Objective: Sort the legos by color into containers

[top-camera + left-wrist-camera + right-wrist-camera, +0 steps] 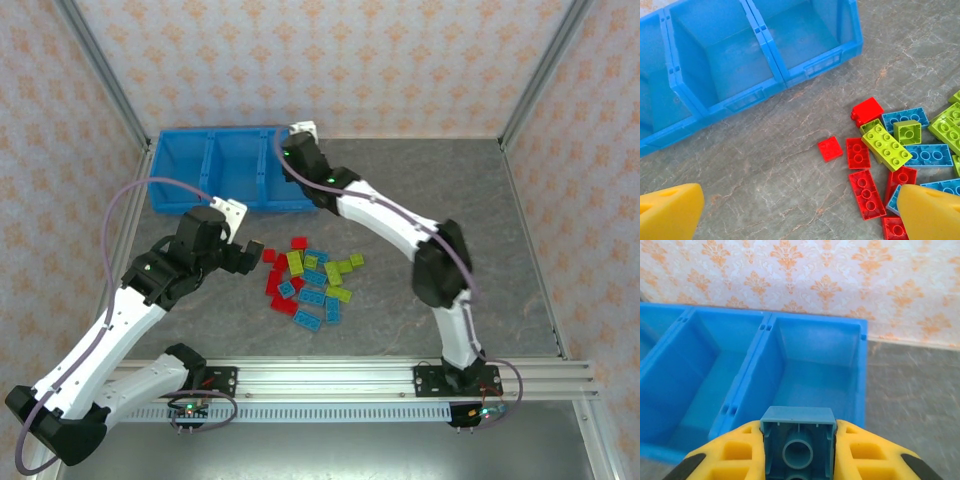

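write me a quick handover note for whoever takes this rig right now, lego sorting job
Right gripper: shut on a light blue lego, held over the right-hand compartment of the blue bin tray.
Left gripper: open, empty, above the table beside the pile of legos.
Done: nothing binned yet; the compartments look empty.
Left: drop the blue one, then sort the red, light blue and lime green legos on the table.

Bare surface point(480, 200) right half of frame, free passage. Lego pile point(310, 280) crowds centre. Bin tray point(180, 175) blocks upper left; compartments open-topped.
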Robot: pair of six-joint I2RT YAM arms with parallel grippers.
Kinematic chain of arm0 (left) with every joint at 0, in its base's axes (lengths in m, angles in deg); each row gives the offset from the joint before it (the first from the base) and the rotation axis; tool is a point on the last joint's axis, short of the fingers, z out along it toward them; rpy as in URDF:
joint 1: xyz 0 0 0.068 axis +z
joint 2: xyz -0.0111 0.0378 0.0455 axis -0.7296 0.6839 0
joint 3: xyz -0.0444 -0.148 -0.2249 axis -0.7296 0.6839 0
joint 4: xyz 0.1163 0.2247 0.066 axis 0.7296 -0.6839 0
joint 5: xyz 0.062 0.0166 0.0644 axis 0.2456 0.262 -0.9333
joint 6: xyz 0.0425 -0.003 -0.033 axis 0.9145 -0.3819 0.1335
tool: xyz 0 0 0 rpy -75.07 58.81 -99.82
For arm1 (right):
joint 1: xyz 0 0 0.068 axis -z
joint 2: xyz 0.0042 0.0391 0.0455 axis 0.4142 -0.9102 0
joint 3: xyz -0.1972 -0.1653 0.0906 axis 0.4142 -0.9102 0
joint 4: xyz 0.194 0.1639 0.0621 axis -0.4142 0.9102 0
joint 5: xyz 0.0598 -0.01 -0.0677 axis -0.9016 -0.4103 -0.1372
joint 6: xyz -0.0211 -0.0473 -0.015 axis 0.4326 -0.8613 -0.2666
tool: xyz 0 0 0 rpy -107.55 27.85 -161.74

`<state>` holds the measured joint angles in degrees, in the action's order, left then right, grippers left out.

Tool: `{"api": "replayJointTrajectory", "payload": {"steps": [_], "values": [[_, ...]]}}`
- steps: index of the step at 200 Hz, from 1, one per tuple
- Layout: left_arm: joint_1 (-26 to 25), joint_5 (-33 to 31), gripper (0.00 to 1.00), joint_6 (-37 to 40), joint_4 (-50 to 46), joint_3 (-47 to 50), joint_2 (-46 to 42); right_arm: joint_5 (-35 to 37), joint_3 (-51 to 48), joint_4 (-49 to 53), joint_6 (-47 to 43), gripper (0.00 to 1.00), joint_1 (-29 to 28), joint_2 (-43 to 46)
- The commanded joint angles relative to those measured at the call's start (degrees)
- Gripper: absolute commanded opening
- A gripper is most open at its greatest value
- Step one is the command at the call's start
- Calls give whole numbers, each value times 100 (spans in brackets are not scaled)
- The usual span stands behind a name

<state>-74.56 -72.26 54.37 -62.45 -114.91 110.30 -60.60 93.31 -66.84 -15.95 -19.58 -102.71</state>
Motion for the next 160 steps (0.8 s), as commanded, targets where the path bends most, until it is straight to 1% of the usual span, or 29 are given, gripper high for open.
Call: {"api": "replayJointTrajectory", "payload": {"steps": [1,16,31,39,56,65,88,102,116,131,139,151,160], "values": [[13,-274,100,-65,97,50,-70,329,1204,937,-334,19,117,-1055],[12,-311,100,-60,108,56,-117,324,2219,1474,-34,20,207,-1716],[15,-290,100,-60,148,85,-167,33,2874,1706,72,27,285,-2250],[16,-286,100,-60,155,85,-171,-117,3079,1738,98,34,301,-2384],[13,-247,100,-60,163,86,-140,-384,3279,1860,117,55,301,-2430],[18,-231,100,-63,167,87,-115,-560,3251,1931,191,61,301,-2318],[18,-260,100,-73,166,97,-18,-945,2985,2151,405,63,283,-1759],[13,-321,100,-93,209,137,35,-1182,2710,2325,532,64,272,-1249],[17,-366,100,-175,267,172,119,-1500,2247,2339,631,64,274,-704],[19,-412,100,-480,304,132,330,-2054,1530,2306,689,65,274,43],[17,-481,100,-797,136,-44,526,-2231,1222,2333,693,65,274,359],[11,-825,100,-1691,-279,-463,844,-2406,626,2405,680,65,266,950],[12,-892,100,-2352,-460,-636,1014,-2457,158,2467,643,65,266,1419]]}}
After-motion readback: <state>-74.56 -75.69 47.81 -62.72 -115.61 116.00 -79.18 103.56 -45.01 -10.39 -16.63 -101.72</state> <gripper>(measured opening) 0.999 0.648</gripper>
